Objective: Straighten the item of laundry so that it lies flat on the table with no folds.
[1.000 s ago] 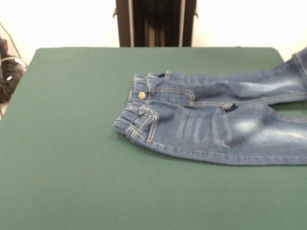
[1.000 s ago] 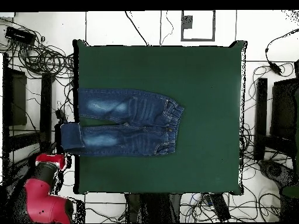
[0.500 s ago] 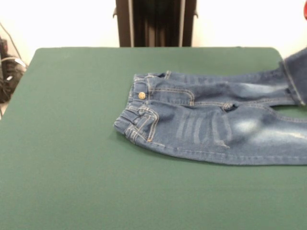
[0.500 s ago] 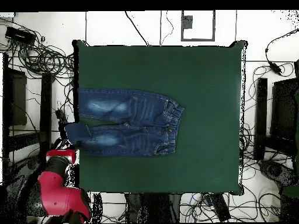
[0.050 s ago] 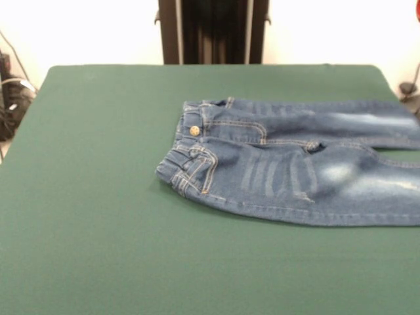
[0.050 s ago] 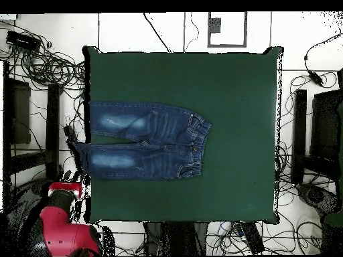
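The item of laundry, a small pair of blue jeans (image 5: 289, 177), lies on the green table (image 5: 98, 210) with its waistband toward the middle and both legs running off the right of the front view. The near waistband corner (image 5: 187, 169) is bunched. From overhead the jeans (image 6: 144, 140) lie along the table's (image 6: 234, 100) left side, and the lower leg's cuff (image 6: 77, 152) reaches past the table edge. My red arm (image 6: 60, 224) stands off the table's lower left corner, its end (image 6: 65, 191) just below that cuff and apart from it. The gripper itself cannot be made out.
Cables and dark stands (image 6: 40, 80) crowd the floor around the table in the overhead view. A black column (image 5: 213, 31) rises behind the table's far edge. A sliver of red arm (image 5: 417, 9) shows at the top right corner of the front view.
The lifted, turned-back cuff of one leg has dropped and now lies stretched out flat. The red arm has drawn back away from the jeans.
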`<state>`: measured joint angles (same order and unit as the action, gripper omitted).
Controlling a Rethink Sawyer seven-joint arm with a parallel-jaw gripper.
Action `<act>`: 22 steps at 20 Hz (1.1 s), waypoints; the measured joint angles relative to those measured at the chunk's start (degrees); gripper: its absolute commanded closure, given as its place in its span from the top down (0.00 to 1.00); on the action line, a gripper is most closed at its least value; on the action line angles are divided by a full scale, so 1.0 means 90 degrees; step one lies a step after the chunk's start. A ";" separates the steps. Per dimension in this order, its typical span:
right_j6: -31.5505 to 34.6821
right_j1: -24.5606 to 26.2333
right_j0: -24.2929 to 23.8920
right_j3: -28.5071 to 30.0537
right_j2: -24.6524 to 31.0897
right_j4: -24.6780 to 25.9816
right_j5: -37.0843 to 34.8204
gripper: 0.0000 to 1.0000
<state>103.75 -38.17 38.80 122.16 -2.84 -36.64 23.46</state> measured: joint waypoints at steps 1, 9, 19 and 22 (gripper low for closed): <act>0.0173 0.0000 -0.0001 0.0045 0.0096 0.0000 0.0001 1.00; 0.1109 -0.0035 -0.0004 0.0399 0.0430 0.0203 0.0001 1.00; 0.1192 -0.0367 -0.0268 0.0793 -0.0149 0.1086 -0.0159 1.00; 0.1192 -0.0526 -0.0432 0.0792 -0.0484 0.1292 -0.0377 1.00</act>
<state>114.48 -42.90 34.92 129.29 -7.20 -25.01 20.06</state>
